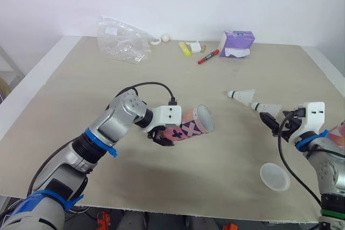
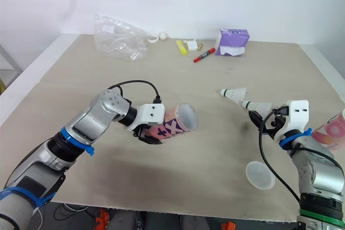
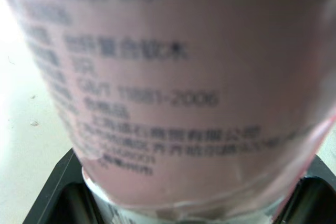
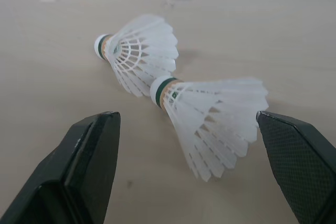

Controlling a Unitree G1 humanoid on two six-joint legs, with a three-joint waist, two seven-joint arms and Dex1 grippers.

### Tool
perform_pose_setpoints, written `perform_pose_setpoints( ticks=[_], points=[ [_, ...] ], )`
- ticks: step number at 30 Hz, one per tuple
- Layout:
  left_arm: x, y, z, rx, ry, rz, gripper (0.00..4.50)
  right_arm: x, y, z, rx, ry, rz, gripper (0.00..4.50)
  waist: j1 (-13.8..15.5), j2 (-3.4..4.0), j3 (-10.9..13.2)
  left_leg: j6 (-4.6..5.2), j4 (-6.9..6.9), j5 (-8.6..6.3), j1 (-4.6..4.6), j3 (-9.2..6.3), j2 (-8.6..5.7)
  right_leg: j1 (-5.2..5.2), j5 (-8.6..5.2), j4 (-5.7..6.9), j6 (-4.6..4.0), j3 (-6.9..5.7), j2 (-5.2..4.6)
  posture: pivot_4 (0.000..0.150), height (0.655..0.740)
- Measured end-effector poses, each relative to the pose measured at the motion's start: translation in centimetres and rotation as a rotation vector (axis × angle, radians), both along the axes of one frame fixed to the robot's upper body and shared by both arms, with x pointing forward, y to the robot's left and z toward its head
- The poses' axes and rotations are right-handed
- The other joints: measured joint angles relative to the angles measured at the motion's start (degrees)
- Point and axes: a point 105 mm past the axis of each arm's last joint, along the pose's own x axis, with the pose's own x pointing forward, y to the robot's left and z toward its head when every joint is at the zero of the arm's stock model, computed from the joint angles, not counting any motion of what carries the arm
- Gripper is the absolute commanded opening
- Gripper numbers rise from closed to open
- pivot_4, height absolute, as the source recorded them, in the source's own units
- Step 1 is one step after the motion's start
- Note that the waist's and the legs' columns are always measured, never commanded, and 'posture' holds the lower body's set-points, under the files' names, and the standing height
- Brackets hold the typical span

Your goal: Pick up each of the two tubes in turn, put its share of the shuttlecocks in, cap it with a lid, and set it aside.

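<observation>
Tube (image 1: 188, 127), pink: clamped sideways in left claw (image 1: 161, 136) over counter (image 1: 215, 197), open mouth facing right. Nearer shuttlecock (image 4: 210, 124): on counter between the spread fingers of right claw (image 4: 184, 121), not touching them. Farther shuttlecock (image 4: 136, 53): just beyond it. Lid (image 1: 274, 176): flat on counter near right arm. Possibly second tube (image 1: 338, 133) at right edge.

Pink tube (image 1: 190, 125) sideways; two shuttlecocks (image 1: 243, 96) and lid (image 1: 274, 176) flat.

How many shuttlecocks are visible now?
2. One shuttlecock lies mid-right on the table; the other beside it, ahead of the open right pincer. The tube may hide more.
</observation>
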Motion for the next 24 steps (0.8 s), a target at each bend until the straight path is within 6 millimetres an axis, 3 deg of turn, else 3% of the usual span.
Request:
perform_pose_setpoints(
  ticks=[8,12,16,18,24],
  points=[
    [-0.1,-0.1,0.0,-0.001,-0.002,-0.001,3.06,1.5,0.9,0.3,0.041,0.011,0.033,4.45,-0.08,0.02,-0.01,0.0,-0.01,0.0,-0.01,-0.01,-0.01,0.0,0.05,0.0,0.11,0.01,0.0,0.15,0.74],
    [-0.1,0.0,0.0,-0.001,-0.001,0.005,3.06,1.8,0.6,0.1,0.056,0.024,0.019,3.12,-0.08,0.02,-0.01,0.0,-0.04,0.0,-0.02,-0.02,-0.01,0.0,0.07,0.0,0.18,0.01,0.0,0.15,0.74],
    [-0.1,0.0,0.0,-0.002,-0.001,0.009,3.06,2.0,0.5,0.1,0.066,0.029,0.017,0.93,-0.08,0.02,-0.01,0.01,-0.03,0.0,-0.01,-0.03,-0.01,0.0,0.09,0.0,0.21,0.01,0.01,0.15,0.74],
    [-0.1,0.0,0.0,-0.003,-0.003,0.011,3.06,2.0,0.4,-0.1,0.07,0.035,0.013,0.04,-0.08,0.02,-0.01,0.01,-0.03,0.0,-0.01,-0.03,-0.02,0.0,0.09,0.0,0.2,0.01,0.0,0.15,0.74],
    [-0.1,0.0,0.0,-0.003,-0.002,0.011,3.06,2.1,0.2,-0.2,0.066,0.035,0.004,0.04,-0.08,0.02,-0.01,0.01,-0.03,0.0,-0.01,-0.03,-0.02,0.0,0.09,0.0,0.2,0.01,0.0,0.15,0.74]
  ],
)
